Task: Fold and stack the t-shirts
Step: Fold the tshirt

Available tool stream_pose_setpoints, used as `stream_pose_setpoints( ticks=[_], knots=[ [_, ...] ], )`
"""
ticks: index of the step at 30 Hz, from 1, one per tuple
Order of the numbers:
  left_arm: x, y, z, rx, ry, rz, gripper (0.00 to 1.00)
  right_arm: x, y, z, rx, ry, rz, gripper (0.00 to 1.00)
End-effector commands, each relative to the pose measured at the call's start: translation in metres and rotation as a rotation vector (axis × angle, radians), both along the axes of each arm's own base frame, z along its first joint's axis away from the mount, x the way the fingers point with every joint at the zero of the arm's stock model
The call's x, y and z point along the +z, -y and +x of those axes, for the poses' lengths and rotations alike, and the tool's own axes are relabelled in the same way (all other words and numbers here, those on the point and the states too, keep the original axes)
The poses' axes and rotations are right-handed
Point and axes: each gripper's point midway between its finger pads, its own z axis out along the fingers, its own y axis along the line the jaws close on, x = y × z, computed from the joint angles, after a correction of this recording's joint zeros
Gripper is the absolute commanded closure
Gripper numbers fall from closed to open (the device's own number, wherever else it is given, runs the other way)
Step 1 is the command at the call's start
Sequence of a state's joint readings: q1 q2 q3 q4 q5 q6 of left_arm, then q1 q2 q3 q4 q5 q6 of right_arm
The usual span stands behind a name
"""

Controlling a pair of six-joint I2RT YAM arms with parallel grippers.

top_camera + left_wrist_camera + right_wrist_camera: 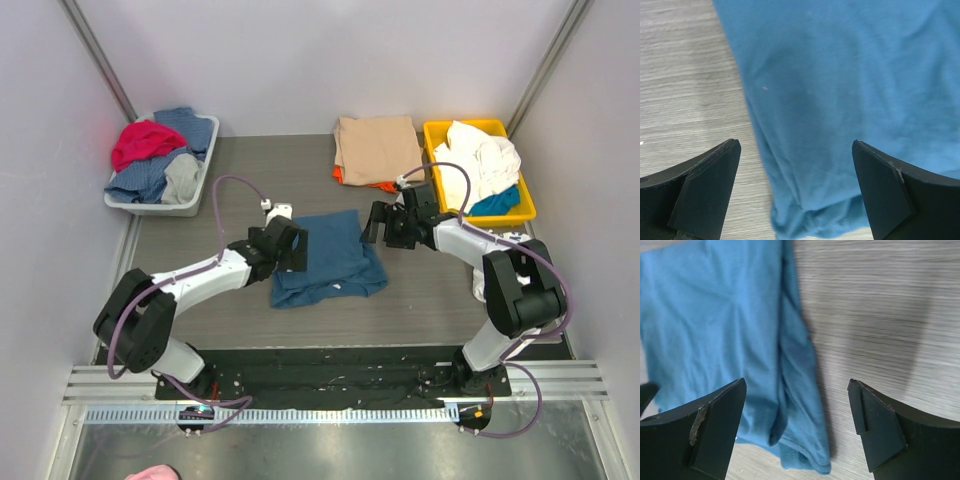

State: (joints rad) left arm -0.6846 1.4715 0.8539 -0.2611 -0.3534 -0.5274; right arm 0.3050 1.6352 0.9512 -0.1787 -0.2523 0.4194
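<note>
A teal-blue t-shirt [328, 258] lies folded into a rough rectangle at the middle of the table. My left gripper [297, 247] is open at its left edge; in the left wrist view the cloth [850, 90] lies between and beyond the spread fingers [705, 190]. My right gripper [374, 222] is open just off its upper right corner; the right wrist view shows the shirt's folded edge [790, 390] below the open jaws. A folded tan-beige t-shirt [376, 148] lies on an orange one [340, 176] at the back.
A grey bin [208, 170] at the back left holds red, blue and grey clothes. A yellow bin [434, 132] at the back right holds white and teal cloth. Walls close in on both sides.
</note>
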Motion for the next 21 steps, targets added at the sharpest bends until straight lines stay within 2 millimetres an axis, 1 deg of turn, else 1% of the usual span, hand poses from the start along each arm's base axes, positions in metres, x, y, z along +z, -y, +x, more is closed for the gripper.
stream_pose_setpoints(
  ticks=[1, 3, 6, 7, 9, 10, 12, 13, 15, 21],
  knots=[
    [0.002, -0.009, 0.01, 0.03, 0.005, 0.065, 0.0, 0.003, -0.016, -0.002, 0.085, 0.036, 0.075, 0.08],
    [-0.008, -0.011, 0.008, 0.033, -0.026, 0.087, 0.0, -0.003, -0.016, -0.005, 0.09, 0.018, 0.078, 0.08],
    [-0.015, -0.013, 0.005, 0.043, -0.055, 0.099, 0.0, -0.012, -0.016, -0.011, 0.089, -0.007, 0.08, 0.08],
    [-0.016, -0.013, 0.005, 0.049, -0.057, 0.096, 0.0, -0.018, -0.015, -0.016, 0.088, -0.021, 0.079, 0.08],
    [-0.02, -0.015, 0.002, 0.051, -0.072, 0.101, 0.0, -0.021, -0.016, -0.019, 0.093, -0.025, 0.091, 0.08],
    [-0.021, -0.016, 0.001, 0.052, -0.075, 0.101, 0.0, -0.025, -0.016, -0.024, 0.095, -0.037, 0.096, 0.08],
    [-0.023, -0.018, 0.0, 0.054, -0.081, 0.104, 0.0, -0.028, -0.018, -0.027, 0.096, -0.045, 0.113, 0.08],
    [-0.024, -0.019, -0.001, 0.054, -0.085, 0.108, 0.0, -0.034, -0.017, -0.032, 0.095, -0.061, 0.115, 0.08],
    [-0.024, -0.02, -0.002, 0.055, -0.087, 0.109, 0.0, -0.037, -0.018, -0.037, 0.095, -0.077, 0.131, 0.08],
    [-0.024, -0.022, -0.004, 0.058, -0.087, 0.105, 0.0, -0.048, -0.022, -0.045, 0.092, -0.097, 0.174, 0.09]
  ],
)
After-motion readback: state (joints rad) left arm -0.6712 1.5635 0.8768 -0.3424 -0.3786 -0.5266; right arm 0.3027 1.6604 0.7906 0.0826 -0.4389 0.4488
